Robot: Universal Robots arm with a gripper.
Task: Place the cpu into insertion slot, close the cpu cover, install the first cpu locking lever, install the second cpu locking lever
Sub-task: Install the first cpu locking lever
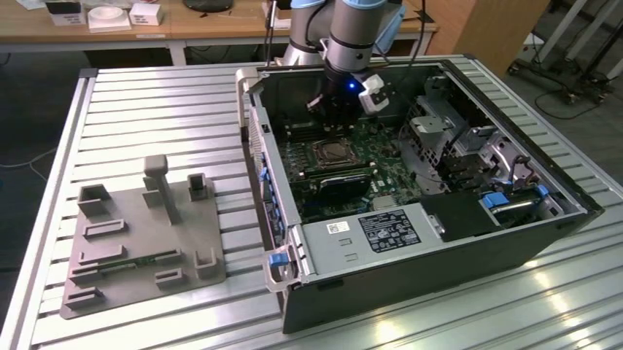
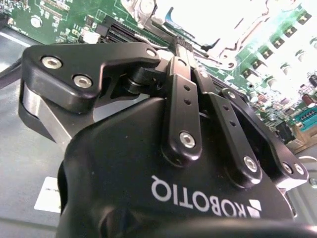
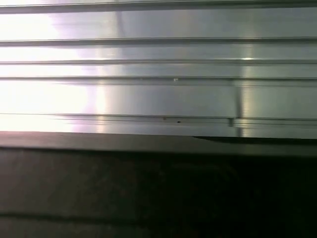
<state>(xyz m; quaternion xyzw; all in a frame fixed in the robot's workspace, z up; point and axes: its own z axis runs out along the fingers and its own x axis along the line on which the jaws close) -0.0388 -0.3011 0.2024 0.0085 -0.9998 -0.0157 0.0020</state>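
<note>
The arm reaches down from the upper middle of the exterior view into an open computer case (image 1: pixel 419 284) that lies on its side on a slatted metal table (image 1: pixel 156 109). The gripper (image 1: pixel 337 131) hangs over the green board (image 1: pixel 389 168) inside the case, just above the far edge of the socket (image 1: pixel 334 153). The socket is a square with a silver rim, a little above the centre of the frame.

In the second wrist view the gripper (image 2: pixel 184 43) has its two black fingers (image 2: pixel 181 99) drawn together at the tips. I cannot tell whether anything thin is pinched between them. The tips point at the edge of the socket (image 2: pixel 237 25), which glares white there against the green board (image 2: pixel 64 15).

In the lower middle of the exterior view, a grey box with a black label (image 1: pixel 375 232) sits inside the case. On the table at lower left lies a grey holder tray (image 1: pixel 136 240), well apart from the case.
</note>
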